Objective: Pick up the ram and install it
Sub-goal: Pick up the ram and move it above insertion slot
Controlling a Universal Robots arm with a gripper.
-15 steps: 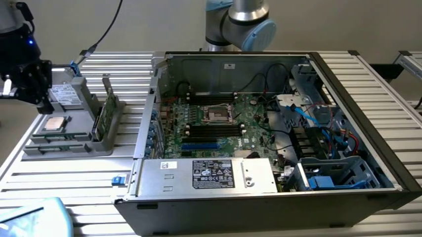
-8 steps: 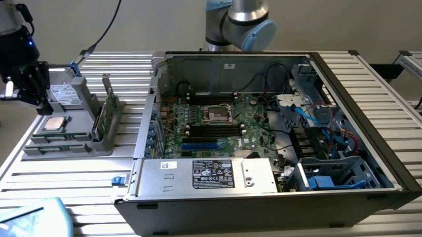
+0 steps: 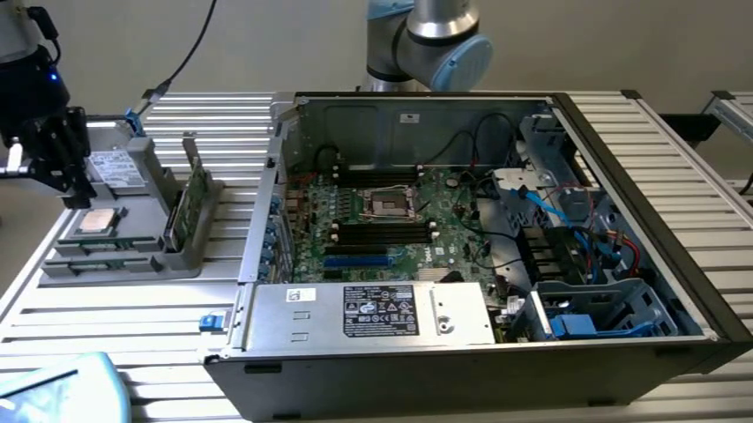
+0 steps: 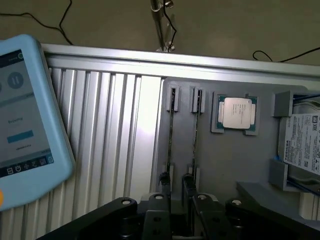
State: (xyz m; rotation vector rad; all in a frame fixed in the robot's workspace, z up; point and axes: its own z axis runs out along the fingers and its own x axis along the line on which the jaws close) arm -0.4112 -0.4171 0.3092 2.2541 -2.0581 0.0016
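Two ram sticks stand on edge in a grey holder tray point(image 3: 176, 256) to the exterior view's left of the open computer case point(image 3: 471, 352). The ram point(image 3: 189, 204) is green in the exterior view. In the wrist view it shows edge-on as two thin lines point(image 4: 171, 135) side by side. My gripper point(image 3: 53, 159) hangs above the tray's outer side, clear of the sticks. Its black fingertips point(image 4: 163, 179) stand apart, the gripper point(image 4: 175, 187) open and holding nothing. Long black slots point(image 3: 376, 231) lie on the motherboard inside the case.
On the same tray lie a square silver processor point(image 4: 236, 114) and a hard drive point(image 4: 302, 145). A light-blue tablet point(image 4: 25, 120) rests on the ribbed aluminium table point(image 4: 115, 130). The case walls, cables and power supply point(image 3: 376, 313) ring the motherboard.
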